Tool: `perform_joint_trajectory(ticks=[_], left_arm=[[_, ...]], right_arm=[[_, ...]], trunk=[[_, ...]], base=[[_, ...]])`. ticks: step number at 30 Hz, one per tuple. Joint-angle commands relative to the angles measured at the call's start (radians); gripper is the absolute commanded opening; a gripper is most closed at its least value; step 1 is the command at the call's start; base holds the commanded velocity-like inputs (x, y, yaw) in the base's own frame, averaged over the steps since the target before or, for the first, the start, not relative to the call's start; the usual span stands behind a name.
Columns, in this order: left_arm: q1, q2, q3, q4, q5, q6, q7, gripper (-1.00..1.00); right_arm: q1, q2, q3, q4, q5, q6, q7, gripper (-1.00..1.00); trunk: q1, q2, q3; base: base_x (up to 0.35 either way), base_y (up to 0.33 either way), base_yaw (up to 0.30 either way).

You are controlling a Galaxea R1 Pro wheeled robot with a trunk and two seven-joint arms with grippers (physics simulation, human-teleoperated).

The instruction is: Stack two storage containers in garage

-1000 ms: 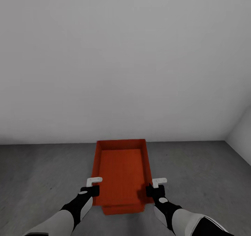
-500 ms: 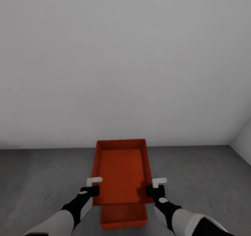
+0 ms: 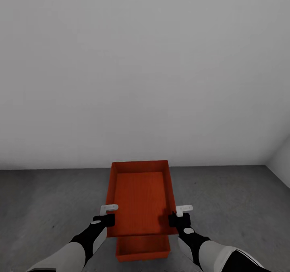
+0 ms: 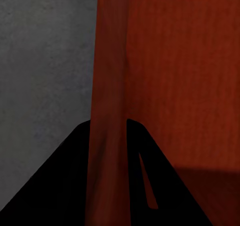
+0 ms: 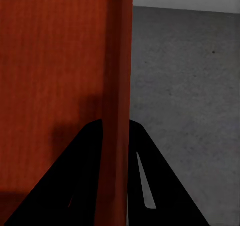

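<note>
Both grippers hold one orange-red storage container level above the dark grey concrete floor. My left gripper is shut on its left long wall, my right gripper on its right long wall. The second storage container sits on the floor beneath it, with its near end showing past the held one's near edge. In the left wrist view, the gripper straddles the orange wall. The right wrist view has the right gripper clamped on the other wall.
A plain white wall rises just beyond the containers. It meets a second wall in a corner at the right. Bare concrete extends to the left and right of the containers.
The view has shifted a little, with the wall corner further right. More of the lower container now shows past the held one's near edge. Both grippers keep their hold.
</note>
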Motion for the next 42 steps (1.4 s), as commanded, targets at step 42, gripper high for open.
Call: perform_joint_trajectory(ticks=[42], left_arm=[[-0.001, 0.034, 0.027, -0.008, -0.004, -0.002, 0.007, -1.00]], right_arm=[[0.000, 0.000, -0.037, 0.002, -0.001, -0.001, -0.002, -1.00]], trunk=[[0.000, -0.001, -0.067]], base=[[0.000, 0.000, 0.000]])
